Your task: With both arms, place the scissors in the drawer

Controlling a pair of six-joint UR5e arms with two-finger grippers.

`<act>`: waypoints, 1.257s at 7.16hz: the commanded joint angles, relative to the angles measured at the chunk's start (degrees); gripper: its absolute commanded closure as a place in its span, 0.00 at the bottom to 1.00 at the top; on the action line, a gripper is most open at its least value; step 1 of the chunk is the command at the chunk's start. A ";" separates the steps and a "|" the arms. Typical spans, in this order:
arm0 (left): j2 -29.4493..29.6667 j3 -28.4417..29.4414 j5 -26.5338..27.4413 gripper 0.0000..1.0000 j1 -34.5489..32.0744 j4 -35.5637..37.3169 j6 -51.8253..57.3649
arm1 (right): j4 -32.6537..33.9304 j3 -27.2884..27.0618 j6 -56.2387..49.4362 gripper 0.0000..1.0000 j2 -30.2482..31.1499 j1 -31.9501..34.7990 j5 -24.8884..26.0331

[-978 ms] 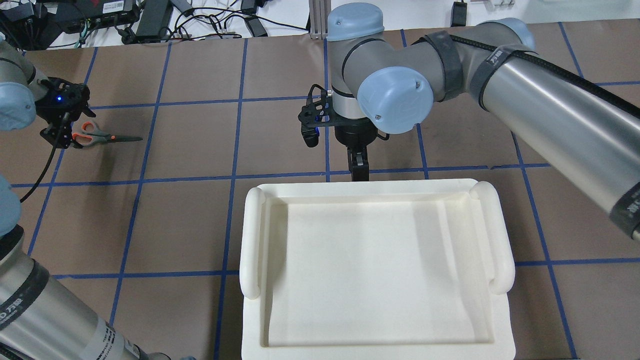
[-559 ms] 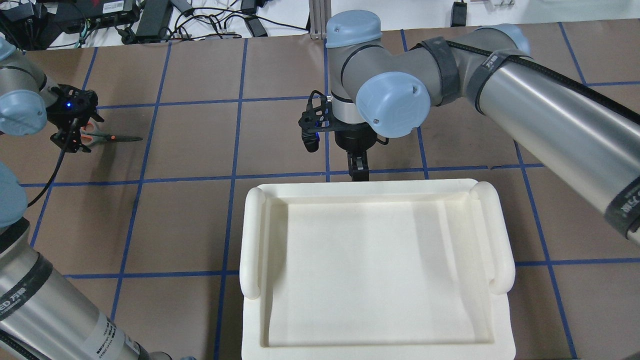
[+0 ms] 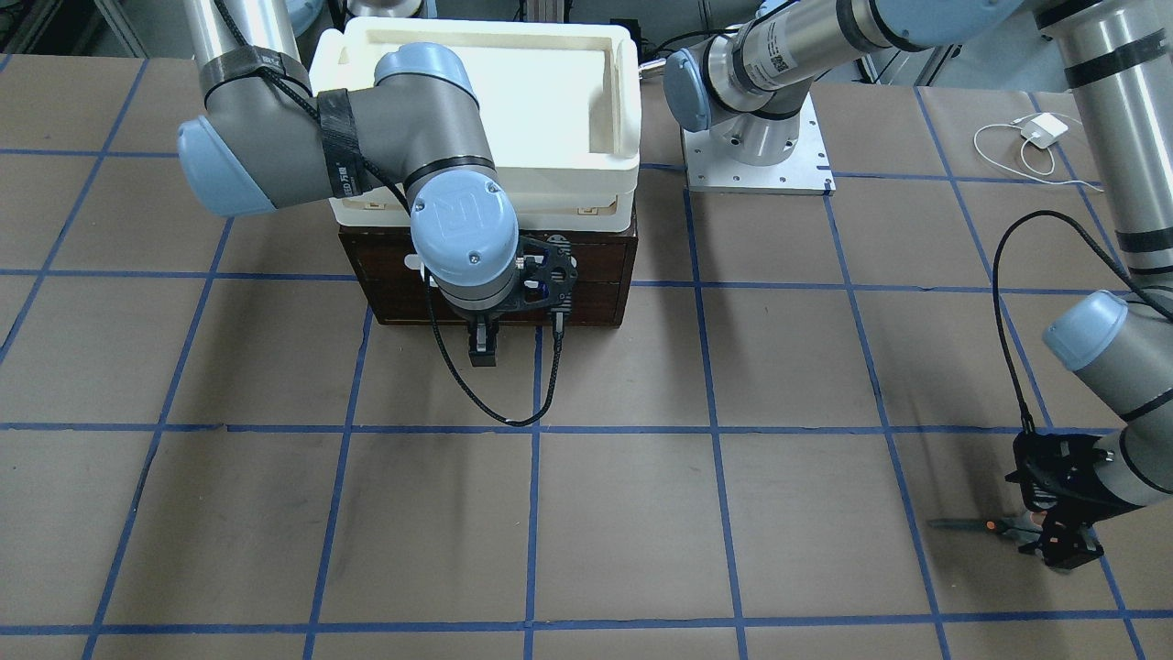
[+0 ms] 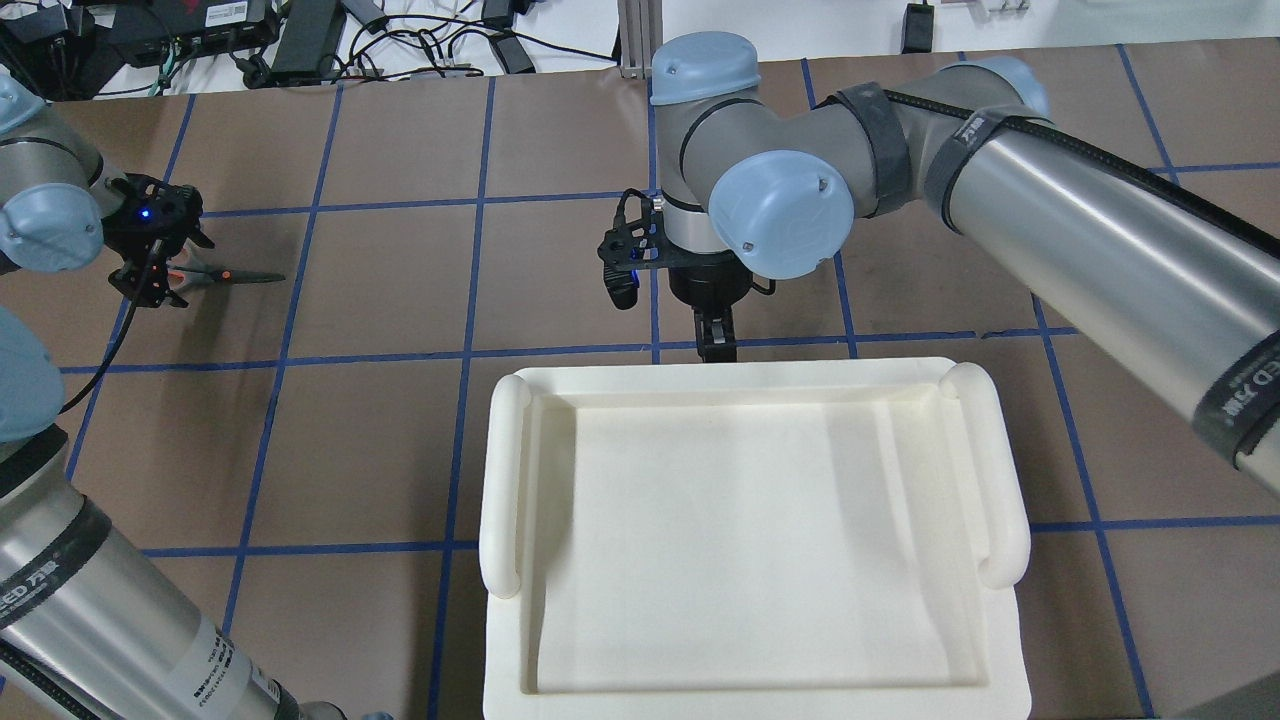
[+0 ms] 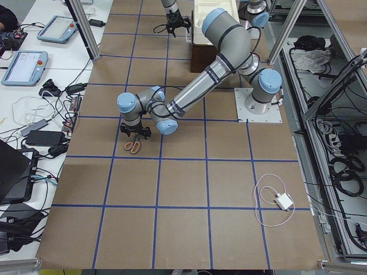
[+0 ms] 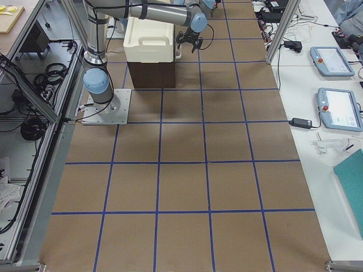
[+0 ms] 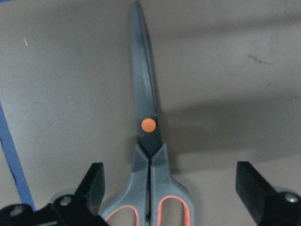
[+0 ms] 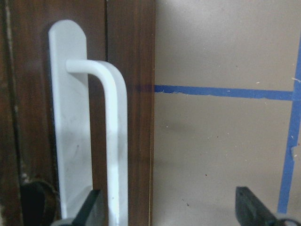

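The largest risk is judged to lie with the drawer (image 8: 134, 56), which is shut and sits in a dark chest carrying a bulky cream tray (image 4: 505, 480). If the chest is light, it may be dragged across the paper-covered table (image 4: 400, 430) rather than the drawer being drawn out, and the tray may be shaken. The bar handle (image 8: 115, 141) is seen inside the spread fingers of the right gripper (image 8: 170, 207) but close to one of them. On closing, the bar may be pushed aside or caught only at its edge.

A smaller risk is judged at the scissors (image 7: 148, 125). They lie flat on the table at the robot's far left, well apart from the drawer, with their handles between the wide-open fingers of the left gripper (image 7: 172, 183). They are thin and low, so they may be slid along the paper or pinched on the tapered grey shoulders and left to swivel, blades drooping.

The table is covered in matt brown paper crossed by blue tape. The tray is made of smooth, thick-walled plastic with rounded rims. The drawer front is finished in dark wood grain, the handle in glossy white with a rounded bend. The scissors' blades are slim, dull and pointed, with an orange pivot dot and orange-lined loops.
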State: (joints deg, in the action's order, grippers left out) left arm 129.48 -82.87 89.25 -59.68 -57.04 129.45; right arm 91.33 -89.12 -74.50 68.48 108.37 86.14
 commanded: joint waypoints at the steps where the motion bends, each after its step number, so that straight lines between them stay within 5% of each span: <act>1: 0.69 0.17 -0.13 0.00 -0.09 0.00 0.28 | 0.42 0.00 -0.29 0.00 -0.81 0.00 0.00; 7: 2.18 0.17 -0.22 0.07 -0.09 2.00 1.24 | 6.84 -0.09 -2.66 0.00 -1.42 0.00 0.00; 8: 2.27 0.17 -0.22 0.16 -0.17 2.37 1.86 | 8.67 -0.09 -2.84 0.00 -1.51 0.00 -0.09; 9: 1.92 0.17 -0.13 0.65 -0.26 2.72 2.30 | 9.99 -0.01 -2.93 0.00 -1.60 0.00 0.00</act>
State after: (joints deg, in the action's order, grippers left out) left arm 131.53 -82.70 89.06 -59.84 -54.92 131.10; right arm 99.52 -89.19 -77.22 67.02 108.37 86.09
